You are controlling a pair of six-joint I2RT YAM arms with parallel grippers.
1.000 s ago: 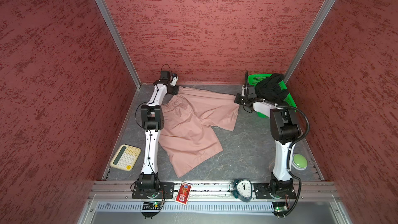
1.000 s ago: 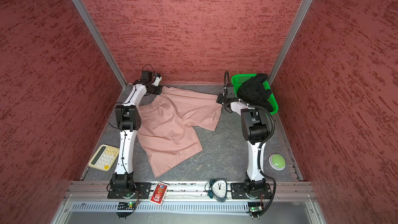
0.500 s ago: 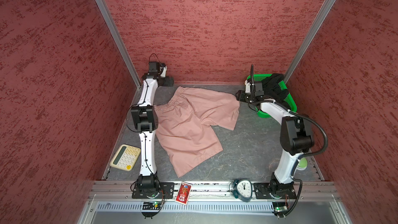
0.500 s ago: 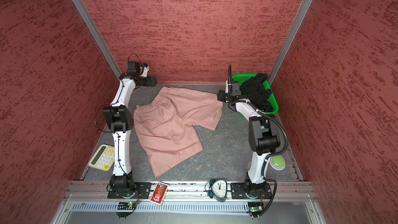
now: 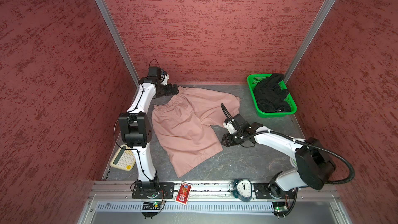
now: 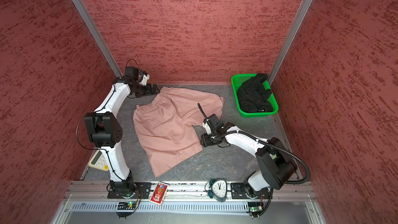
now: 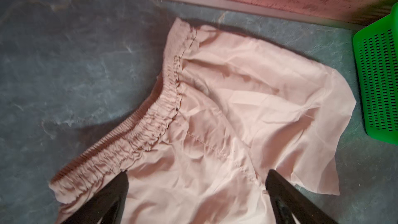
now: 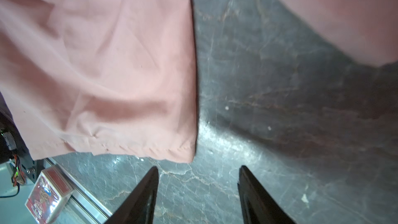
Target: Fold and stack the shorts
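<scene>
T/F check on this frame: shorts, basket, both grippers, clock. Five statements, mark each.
1. The pink shorts lie unfolded on the table. True.
2. The black shorts are stacked on the pink shorts. False: they sit bunched in the green basket.
3. The left gripper is open by the waistband. True.
4. The right gripper is shut on the pink shorts. False: it is open beside a leg hem, gripping nothing.
5. The clock stands at the front rail. True.
</scene>
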